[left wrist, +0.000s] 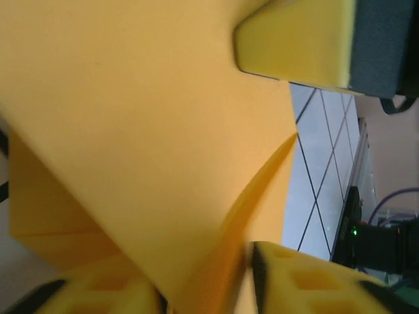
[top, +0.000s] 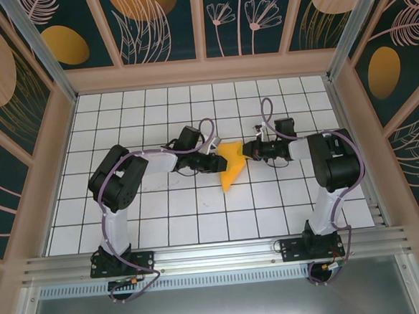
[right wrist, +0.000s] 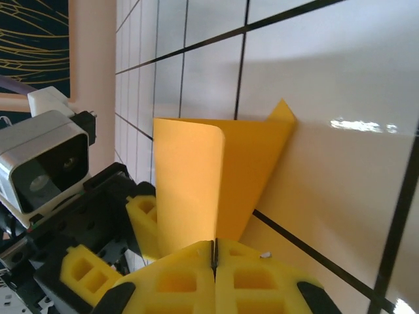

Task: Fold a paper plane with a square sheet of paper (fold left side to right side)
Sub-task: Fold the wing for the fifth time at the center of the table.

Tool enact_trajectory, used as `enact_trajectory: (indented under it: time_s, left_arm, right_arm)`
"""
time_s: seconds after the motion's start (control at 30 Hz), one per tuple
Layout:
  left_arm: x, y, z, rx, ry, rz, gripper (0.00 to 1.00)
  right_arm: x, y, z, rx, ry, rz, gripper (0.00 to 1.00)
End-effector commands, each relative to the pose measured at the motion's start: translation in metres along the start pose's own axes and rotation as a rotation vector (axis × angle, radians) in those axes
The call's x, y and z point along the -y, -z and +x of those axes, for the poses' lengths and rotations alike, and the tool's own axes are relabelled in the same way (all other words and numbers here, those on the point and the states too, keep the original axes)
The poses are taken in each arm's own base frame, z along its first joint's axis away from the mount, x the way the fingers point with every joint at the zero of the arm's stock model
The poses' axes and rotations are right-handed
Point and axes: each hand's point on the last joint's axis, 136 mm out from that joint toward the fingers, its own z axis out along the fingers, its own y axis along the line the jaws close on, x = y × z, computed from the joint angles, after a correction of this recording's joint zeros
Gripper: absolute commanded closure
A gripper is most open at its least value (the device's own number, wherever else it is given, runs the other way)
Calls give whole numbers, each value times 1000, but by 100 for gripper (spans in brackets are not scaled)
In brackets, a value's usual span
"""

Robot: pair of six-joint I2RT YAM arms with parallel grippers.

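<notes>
Two arms, the left arm (top: 114,185) and the right arm (top: 336,162), rise from the near table edge with elbows bent and forearms converging at mid-table. One partly folded orange-yellow paper sheet (top: 232,166) stands between both grippers on the gridded table (top: 163,218).

- Right gripper (right wrist: 214,252): fingers clamped on the sheet's edge.
- Left gripper (left wrist: 206,278): fingers apart, with the sheet passing between them.

A patterned wall (top: 200,21) lies beyond.

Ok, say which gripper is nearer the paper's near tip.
Left. The left gripper is at the paper's left edge, above that tip; the right gripper pinches its far right edge.
</notes>
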Motion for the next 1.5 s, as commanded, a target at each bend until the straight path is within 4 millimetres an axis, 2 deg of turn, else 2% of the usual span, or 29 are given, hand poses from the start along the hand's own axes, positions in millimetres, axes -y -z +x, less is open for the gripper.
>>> enact_trajectory:
  time_s: [0.0, 0.1, 0.17, 0.27, 0.33, 0.57, 0.67, 0.8, 0.93, 1.17, 1.37, 1.47]
  left_arm:
    - [-8, 23, -15, 60, -36, -99, 48]
    - [-12, 53, -30, 137, -52, -183, 41]
    - [-8, 70, -38, 175, -83, -248, 40]
    - [9, 90, -45, 224, -132, -284, 41]
    - [23, 97, -43, 245, -179, -311, 41]
    - [49, 71, -2, 202, -260, -406, 41]
    - [58, 70, 5, 228, -252, -384, 41]
    - [68, 76, 2, 268, -262, -369, 41]
    - [68, 71, 8, 245, -300, -384, 40]
    - [63, 41, 29, 171, -342, -482, 40]
    - [58, 14, 39, 140, -350, -541, 39]
    - [48, 0, 42, 124, -346, -593, 38]
  right_arm:
    - [-3, 6, 0, 18, 25, 30, 97]
    - [-2, 7, 2, 22, 12, 50, 97]
    - [-4, 8, 2, 25, 9, 53, 97]
    - [-6, 9, 1, 31, 5, 60, 97]
    - [-7, 9, 0, 34, 2, 63, 97]
    - [-18, 4, 0, 24, -11, 100, 97]
    - [-26, 5, 0, 24, -14, 117, 97]
    - [-38, 8, -3, 36, -2, 136, 97]
    - [-33, 3, -1, 25, -26, 183, 97]
    - [-30, -3, -1, 32, -94, 220, 97]
    - [-28, -5, 2, 19, -115, 258, 97]
    - [-27, -6, 4, 14, -125, 264, 97]
